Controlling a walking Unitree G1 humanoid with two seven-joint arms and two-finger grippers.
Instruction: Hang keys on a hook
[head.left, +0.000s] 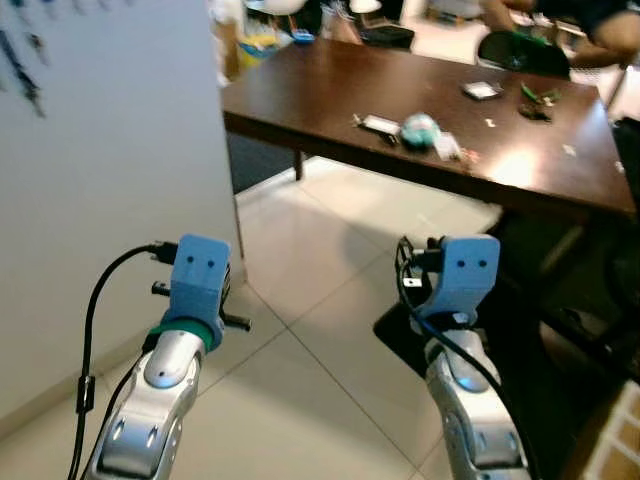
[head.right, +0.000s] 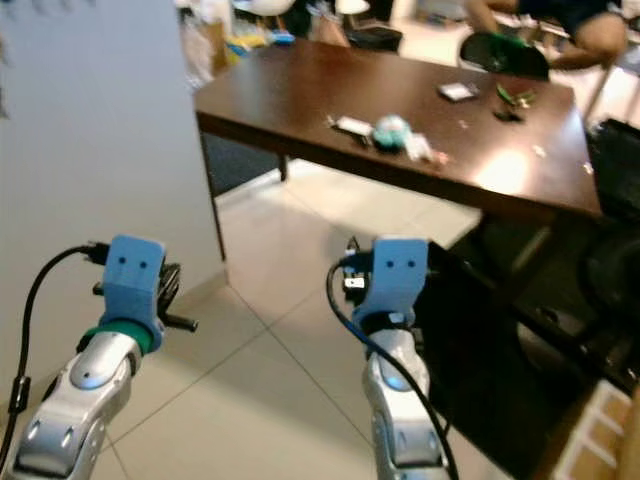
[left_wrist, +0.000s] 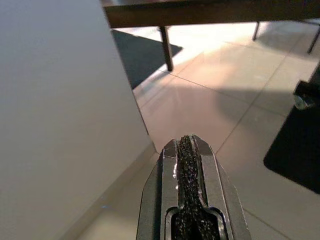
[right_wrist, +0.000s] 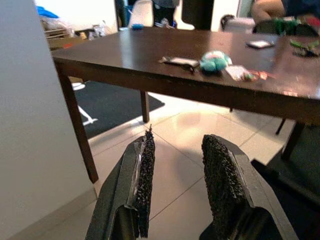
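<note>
The left eye view shows both arms raised over a floor of pale tiles (head.left: 330, 370), with a dark wooden table (head.left: 330, 95) ahead and a white wall (head.left: 110, 170) on the robot's left.

The left gripper (left_wrist: 187, 150) hangs above the tiles, just beside the wall. In its wrist view the two black fingers (left_wrist: 188, 190) are pressed together, with no gap between the pads and nothing held.

The right gripper (right_wrist: 177, 165) is also over the floor, in front of the near edge of the table. Its fingers (right_wrist: 146, 180) are spread apart, and the space between them is free.

On the table, near the middle of its near edge, lie a small flat white object with dark edges (right_wrist: 179, 61), a teal and white bundle (right_wrist: 215, 61) and a little heap of mixed small things (right_wrist: 245, 75). Whether the keys are among them, I cannot tell; they are too small and blurred. A flat square item (head.left: 482, 90) and some green and dark pieces (head.left: 538, 100) lie toward the far right corner.

High on the wall, at the upper left, some thin dark things (head.left: 25, 70) hang; I cannot tell what they are.

A person (head.left: 600, 25) sits behind the far side of the table. A dark mat (left_wrist: 145, 55) lies on the floor under the table.
</note>
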